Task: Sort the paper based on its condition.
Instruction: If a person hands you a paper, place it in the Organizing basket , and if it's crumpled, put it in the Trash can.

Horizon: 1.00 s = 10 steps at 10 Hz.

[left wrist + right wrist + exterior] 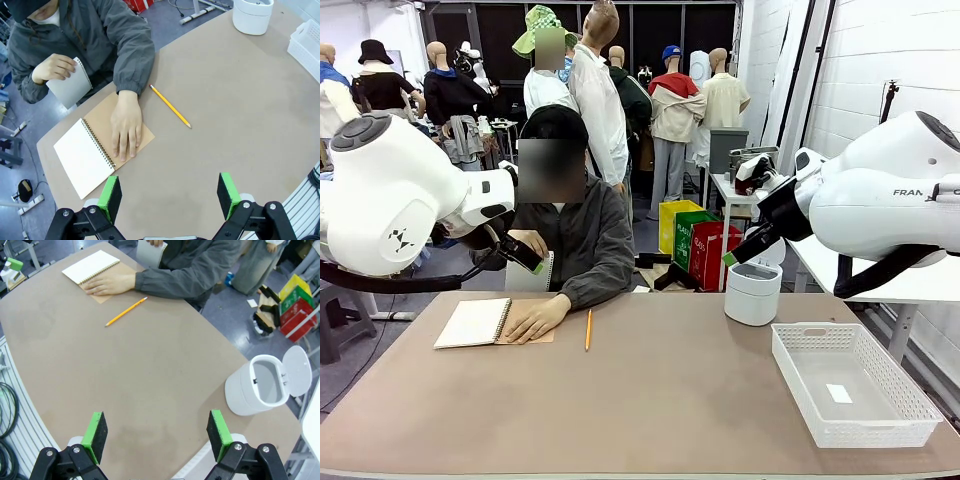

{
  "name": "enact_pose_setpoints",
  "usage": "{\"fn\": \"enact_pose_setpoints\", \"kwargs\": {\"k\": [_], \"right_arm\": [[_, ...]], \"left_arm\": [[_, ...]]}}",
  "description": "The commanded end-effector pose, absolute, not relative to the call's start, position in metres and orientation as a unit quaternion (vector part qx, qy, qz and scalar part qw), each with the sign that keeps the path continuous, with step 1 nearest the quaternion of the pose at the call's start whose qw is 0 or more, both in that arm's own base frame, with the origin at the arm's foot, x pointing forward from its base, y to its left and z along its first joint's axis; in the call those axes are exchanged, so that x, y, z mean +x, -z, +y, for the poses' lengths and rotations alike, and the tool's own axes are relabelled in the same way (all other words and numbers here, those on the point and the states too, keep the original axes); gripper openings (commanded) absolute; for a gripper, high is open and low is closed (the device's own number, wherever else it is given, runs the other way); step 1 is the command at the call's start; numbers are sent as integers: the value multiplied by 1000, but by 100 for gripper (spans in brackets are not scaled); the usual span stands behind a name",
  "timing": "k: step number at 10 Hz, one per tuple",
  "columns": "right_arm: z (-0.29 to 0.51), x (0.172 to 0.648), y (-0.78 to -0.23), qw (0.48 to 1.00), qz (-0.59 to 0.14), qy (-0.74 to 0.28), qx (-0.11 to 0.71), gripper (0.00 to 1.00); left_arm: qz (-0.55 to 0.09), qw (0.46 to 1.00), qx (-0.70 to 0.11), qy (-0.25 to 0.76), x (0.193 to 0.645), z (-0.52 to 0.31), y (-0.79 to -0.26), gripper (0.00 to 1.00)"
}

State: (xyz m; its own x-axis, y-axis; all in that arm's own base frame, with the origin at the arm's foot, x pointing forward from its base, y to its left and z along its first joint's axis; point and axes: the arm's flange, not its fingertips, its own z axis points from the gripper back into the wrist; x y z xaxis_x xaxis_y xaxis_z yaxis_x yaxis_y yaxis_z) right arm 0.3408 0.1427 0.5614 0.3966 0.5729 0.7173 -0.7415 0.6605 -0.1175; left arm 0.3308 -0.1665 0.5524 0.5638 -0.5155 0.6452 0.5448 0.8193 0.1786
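The person at the far side holds one white sheet of paper [533,277] upright at chest height; the left wrist view shows its perforated edge [70,87], and its lower part [150,252] appears in the right wrist view. Their other hand [126,129] presses flat on the brown cover of an open spiral notebook [472,322]. My left gripper [170,197] hangs open above the table, near side of the notebook, nothing between its green pads. My right gripper [157,435] is open too, high over the table's right part, holding nothing.
A yellow pencil [588,328] lies right of the notebook. A white lidded bin [753,292] with its lid up stands at the far right. A white plastic basket [850,385] sits at the near right, a small white scrap inside it.
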Motion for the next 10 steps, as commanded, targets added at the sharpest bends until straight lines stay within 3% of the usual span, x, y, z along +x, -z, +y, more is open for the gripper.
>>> {"fn": "enact_pose_setpoints", "kwargs": {"k": [1, 10], "right_arm": [[143, 341, -561, 828, -379, -398, 113, 100], [143, 341, -561, 828, -379, -398, 113, 100]], "left_arm": [[-358, 884, -18, 299, 331, -166, -552, 100], [-358, 884, -18, 299, 331, -166, -552, 100]]}}
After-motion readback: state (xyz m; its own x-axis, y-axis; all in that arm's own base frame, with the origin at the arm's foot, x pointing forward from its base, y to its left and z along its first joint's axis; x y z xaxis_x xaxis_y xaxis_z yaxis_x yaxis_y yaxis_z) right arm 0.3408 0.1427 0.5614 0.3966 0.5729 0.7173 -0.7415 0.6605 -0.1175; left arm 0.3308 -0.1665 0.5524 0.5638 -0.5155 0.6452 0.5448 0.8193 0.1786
